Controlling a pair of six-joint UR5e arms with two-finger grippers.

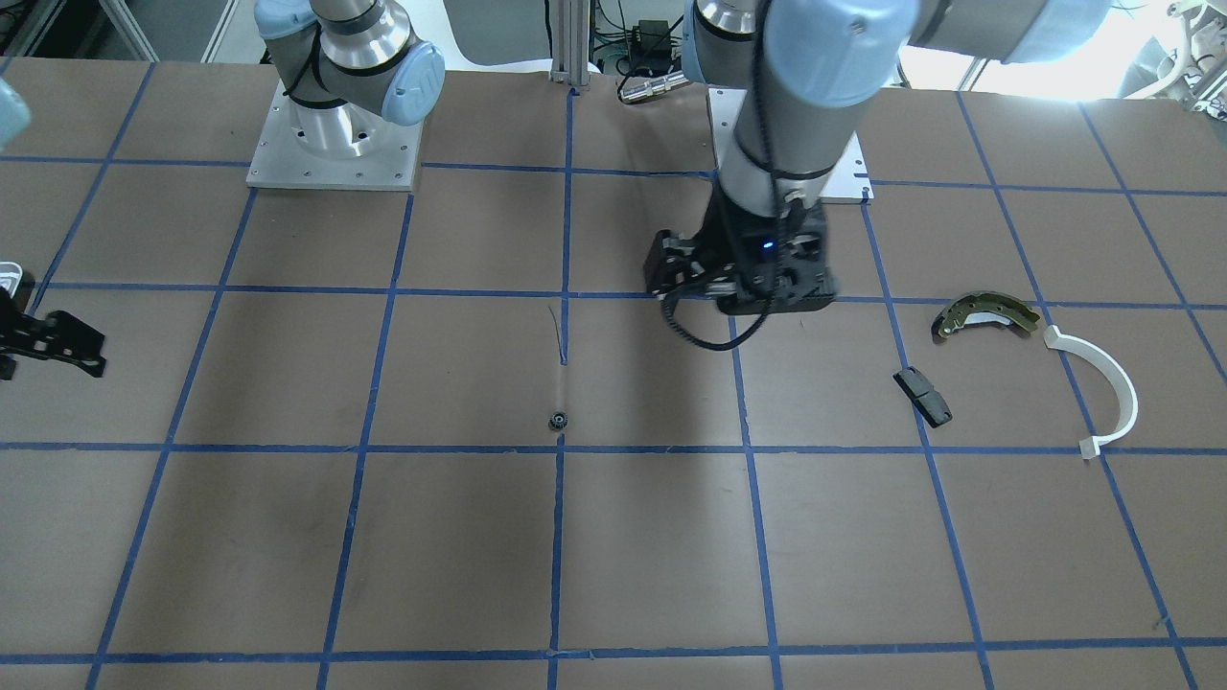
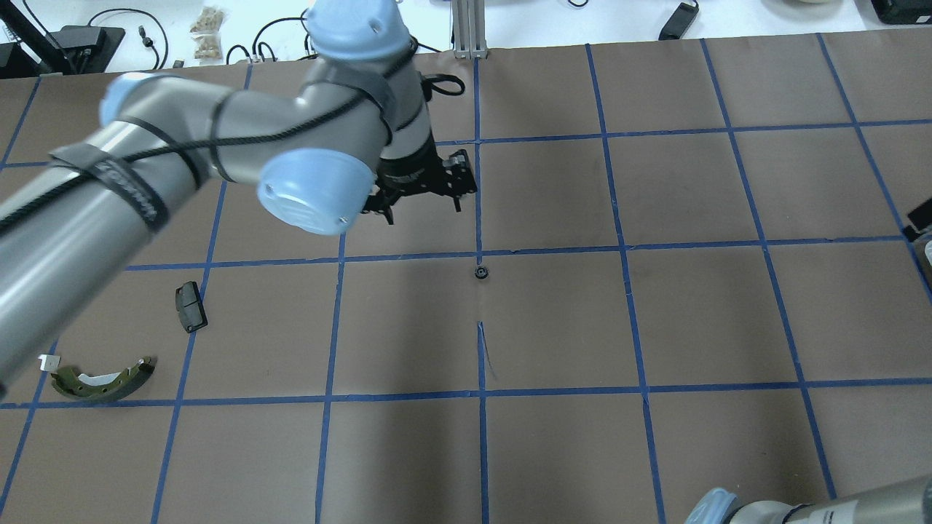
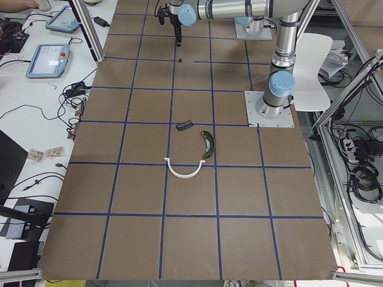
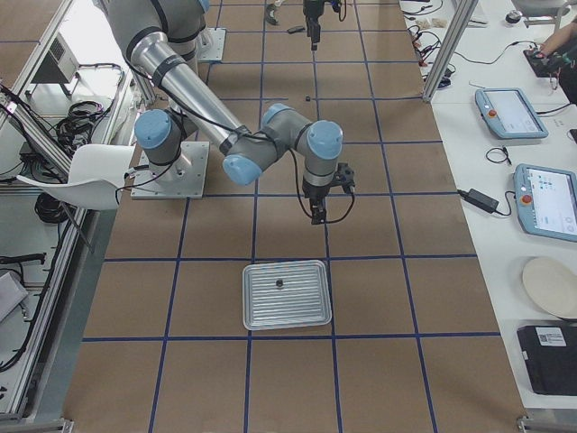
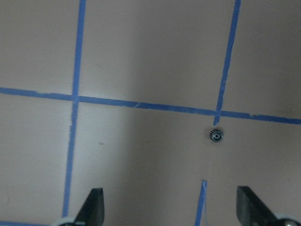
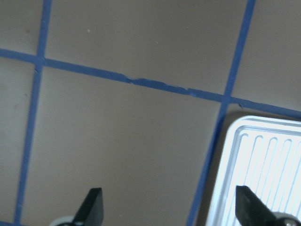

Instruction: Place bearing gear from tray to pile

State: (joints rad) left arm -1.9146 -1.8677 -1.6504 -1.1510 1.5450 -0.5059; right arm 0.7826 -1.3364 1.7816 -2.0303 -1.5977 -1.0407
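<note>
A small black bearing gear [image 1: 558, 420] lies on the brown table at a blue tape crossing; it also shows in the overhead view [image 2: 481, 273] and the left wrist view [image 5: 216, 135]. My left gripper [image 5: 171, 207] is open and empty, above the table beside the gear [image 2: 426, 204]. My right gripper [image 6: 170, 205] is open and empty, hovering just off the silvery tray's corner [image 6: 263, 174]. The tray [image 4: 288, 264] holds one small dark part [image 4: 279, 283]. The pile is a brake shoe [image 1: 987, 314], a white arc [image 1: 1112, 379] and a black block [image 1: 922, 396].
The table is brown paper with a blue tape grid. The arm bases [image 1: 334, 144] stand on plates at the robot's side. Tablets and cables [image 4: 509, 108] lie on a side bench beyond the table edge.
</note>
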